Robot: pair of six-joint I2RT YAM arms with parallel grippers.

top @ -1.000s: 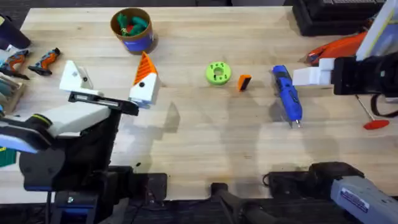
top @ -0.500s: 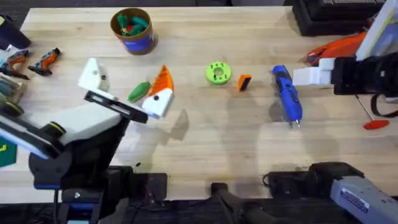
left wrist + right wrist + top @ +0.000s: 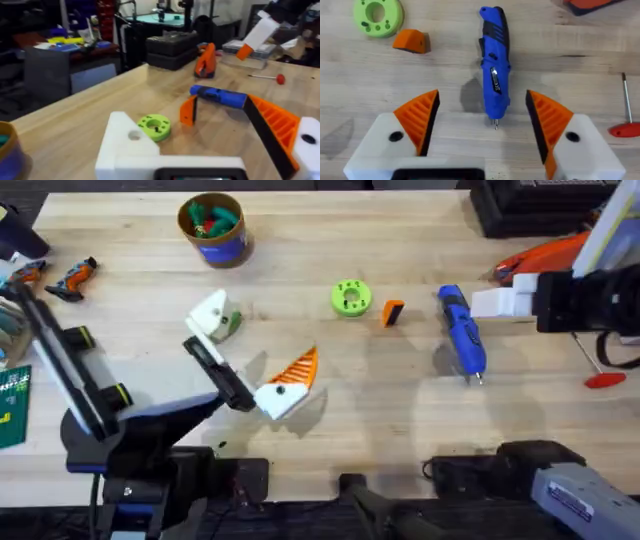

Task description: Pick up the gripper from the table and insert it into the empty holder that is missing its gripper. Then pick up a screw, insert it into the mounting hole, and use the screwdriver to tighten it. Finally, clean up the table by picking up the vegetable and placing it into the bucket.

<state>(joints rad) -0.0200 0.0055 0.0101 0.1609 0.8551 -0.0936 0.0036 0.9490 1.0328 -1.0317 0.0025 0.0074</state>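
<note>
The small orange gripper (image 3: 393,312) lies on the table between the lime-green disc (image 3: 350,297) and the blue screwdriver (image 3: 460,332); it also appears as gripper (image 3: 188,110) and gripper (image 3: 411,40). My left gripper (image 3: 258,335) is open. One of its fingers is the bare white holder (image 3: 210,315), the other is orange-tipped. The green vegetable (image 3: 232,325) peeks out beside the holder. My right gripper (image 3: 482,97) is open, hanging over the screwdriver (image 3: 494,65). The bucket (image 3: 212,227) stands at the back left with green toys inside.
A thin rod with a red handle (image 3: 600,365) lies at the right edge, and an orange tool (image 3: 545,252) sits behind the right arm. Small tools (image 3: 72,276) and a green board (image 3: 10,405) lie at the left edge.
My left gripper has swung right and toward the front, turning as it went; its white holder now covers part of the vegetable. The right arm and the table objects have not moved.
</note>
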